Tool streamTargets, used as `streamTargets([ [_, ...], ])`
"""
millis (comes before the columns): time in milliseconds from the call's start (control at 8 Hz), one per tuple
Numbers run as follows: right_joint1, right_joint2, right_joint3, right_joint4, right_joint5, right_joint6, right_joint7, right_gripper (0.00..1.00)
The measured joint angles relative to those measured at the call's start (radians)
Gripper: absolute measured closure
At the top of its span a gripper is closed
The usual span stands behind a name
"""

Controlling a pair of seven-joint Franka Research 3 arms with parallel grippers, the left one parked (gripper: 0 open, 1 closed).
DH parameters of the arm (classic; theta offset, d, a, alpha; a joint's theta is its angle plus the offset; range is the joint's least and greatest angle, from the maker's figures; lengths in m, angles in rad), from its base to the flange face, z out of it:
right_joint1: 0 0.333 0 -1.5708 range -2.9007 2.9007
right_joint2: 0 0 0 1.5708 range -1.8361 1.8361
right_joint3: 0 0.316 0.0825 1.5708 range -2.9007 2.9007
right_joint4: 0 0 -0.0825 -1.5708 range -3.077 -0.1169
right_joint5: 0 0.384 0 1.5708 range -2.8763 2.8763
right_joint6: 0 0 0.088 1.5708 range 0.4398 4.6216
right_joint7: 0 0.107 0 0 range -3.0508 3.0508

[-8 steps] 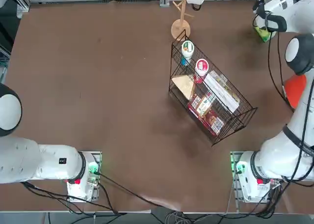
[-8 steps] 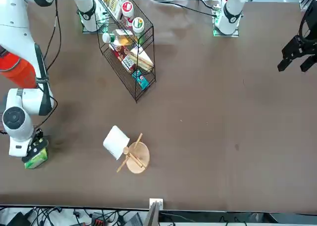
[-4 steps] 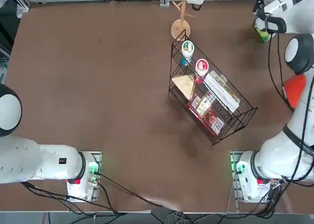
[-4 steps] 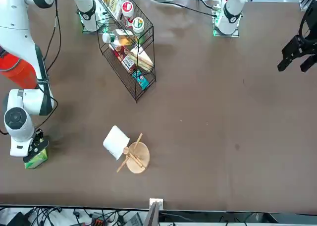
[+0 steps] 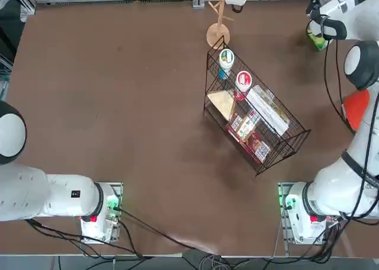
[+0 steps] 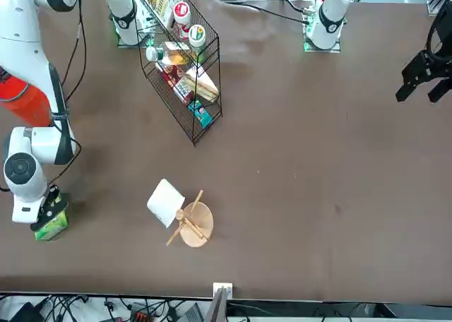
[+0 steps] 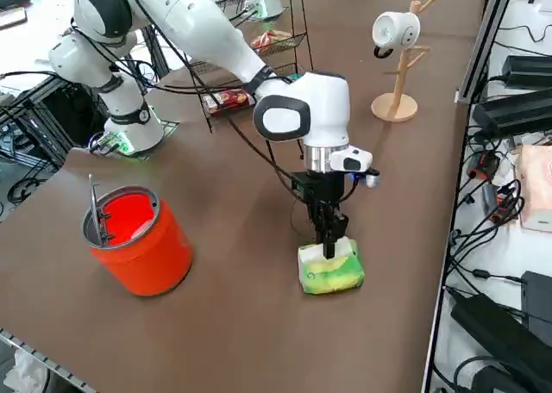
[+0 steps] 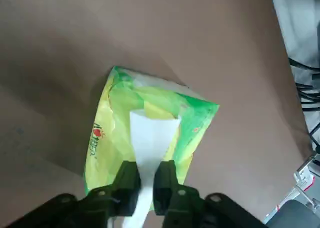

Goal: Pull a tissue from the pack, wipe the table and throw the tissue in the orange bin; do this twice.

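On the worktop (image 7: 241, 264), the orange bin (image 7: 136, 242) stands left of the pack (image 7: 330, 269). The right gripper (image 8: 144, 177), fingers (image 8: 128, 180) pinching a white tissue (image 8: 152, 138), should lift straight up, slowly, to avoid tearing.

A lime-green and yellow pack (image 8: 150, 125) with a white tissue (image 8: 151, 138) and small red print lies on the dark-brown counter (image 7: 259, 281), near a bright orange bin (image 7: 138, 238) with a grey rim.
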Motion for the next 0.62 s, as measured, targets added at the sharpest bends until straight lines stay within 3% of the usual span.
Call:
streamTargets([
  [125,-0.001,-0.001,0.0,0.005,0.0,0.0,0.0,0.98],
  [625,-0.002,-0.084,-0.001,0.033,0.0,-0.111,-0.001,0.98],
])
